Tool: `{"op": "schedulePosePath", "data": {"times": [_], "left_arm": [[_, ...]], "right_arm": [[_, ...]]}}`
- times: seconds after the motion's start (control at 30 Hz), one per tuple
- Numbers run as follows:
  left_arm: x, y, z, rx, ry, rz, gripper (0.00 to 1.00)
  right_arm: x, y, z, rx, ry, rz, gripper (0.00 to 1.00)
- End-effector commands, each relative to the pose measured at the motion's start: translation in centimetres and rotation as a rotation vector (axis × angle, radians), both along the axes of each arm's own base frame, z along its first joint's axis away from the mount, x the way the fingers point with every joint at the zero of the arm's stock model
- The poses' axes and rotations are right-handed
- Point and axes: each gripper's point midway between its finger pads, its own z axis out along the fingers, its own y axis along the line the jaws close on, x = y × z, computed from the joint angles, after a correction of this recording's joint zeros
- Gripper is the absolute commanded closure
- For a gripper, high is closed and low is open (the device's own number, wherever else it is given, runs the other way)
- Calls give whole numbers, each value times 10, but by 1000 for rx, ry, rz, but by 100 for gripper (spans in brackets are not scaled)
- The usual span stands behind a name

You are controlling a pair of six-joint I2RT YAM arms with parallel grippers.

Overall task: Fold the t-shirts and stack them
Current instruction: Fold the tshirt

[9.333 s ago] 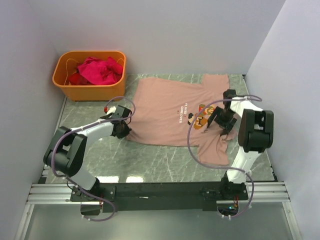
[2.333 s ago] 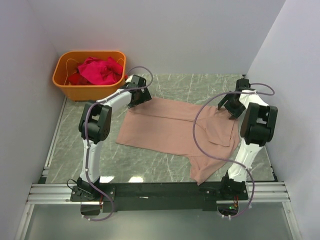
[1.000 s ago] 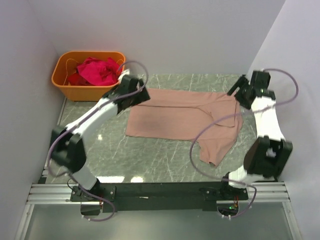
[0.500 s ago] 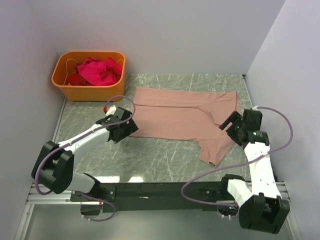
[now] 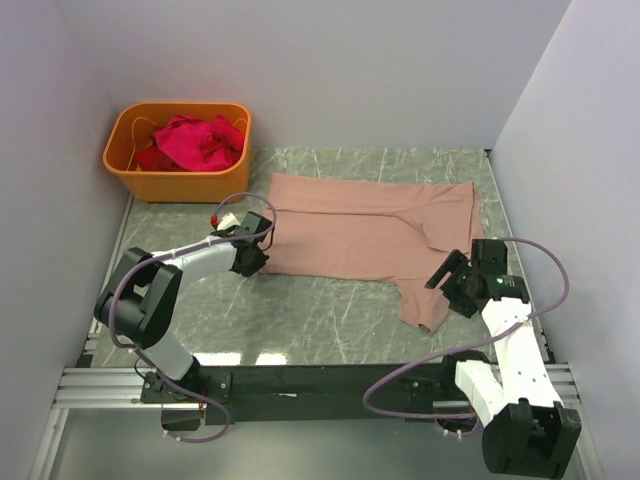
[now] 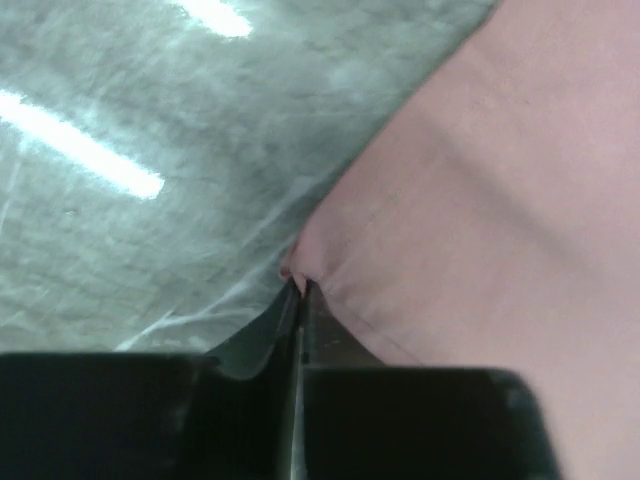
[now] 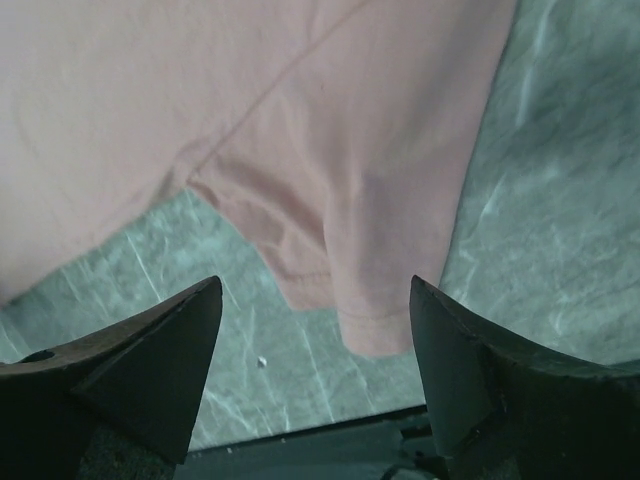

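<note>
The dusty pink-tan soft cloth t-shirt (image 5: 365, 228) lies on the green-grey marbled table (image 5: 320, 315), in the middle and a little to the far side. It makes a long flat band running from left to right, and no print shows, so I judge that the first fold along its length is already made. One short sleeve (image 5: 425, 295) sticks out from the band at the near right corner and is not yet folded in. The left tool (image 5: 250, 258) sits at the near left corner of the shirt. In the left wrist view its fingers (image 6: 265, 335) are pressed together, with the tip of the cloth corner pinched between them. The right tool (image 5: 447, 283) is just beside the sleeve, on its right side. In the right wrist view its fingers (image 7: 150, 370) are spread wide above the sleeve hem and hold nothing. The bright magenta t-shirts (image 5: 195, 140) wait in the orange plastic tub (image 5: 128, 170) at the far left. The step in hand seems to be the preparation of the second fold. I think the next move calls for the right tool to come down and close on the sleeve, or on the near right edge. Then both sides can be carried together, so that the cloth does not drag or wrinkle.
</note>
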Motion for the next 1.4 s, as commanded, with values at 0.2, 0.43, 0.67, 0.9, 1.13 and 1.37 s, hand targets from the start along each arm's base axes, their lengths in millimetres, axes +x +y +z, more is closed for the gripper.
{"op": "schedulePosePath", "data": {"times": [0.2, 0.43, 0.67, 0.9, 1.13, 1.37], "left_arm": [[20, 32, -2, 75, -2, 102, 99], [30, 68, 15, 127, -44, 187, 99], [37, 62, 18, 105, -57, 157, 99], [35, 61, 16, 100, -53, 145, 99], [36, 61, 21, 105, -58, 137, 99], [36, 56, 16, 82, -47, 116, 99]], "right_arm": [[-32, 26, -32, -43, 204, 119, 25], [-47, 43, -38, -68, 277, 243, 25], [-75, 47, -42, -117, 394, 316, 26], [-77, 44, -21, -123, 329, 298, 32], [-92, 53, -18, -83, 354, 345, 44], [-94, 63, -44, -142, 429, 426, 42]]}}
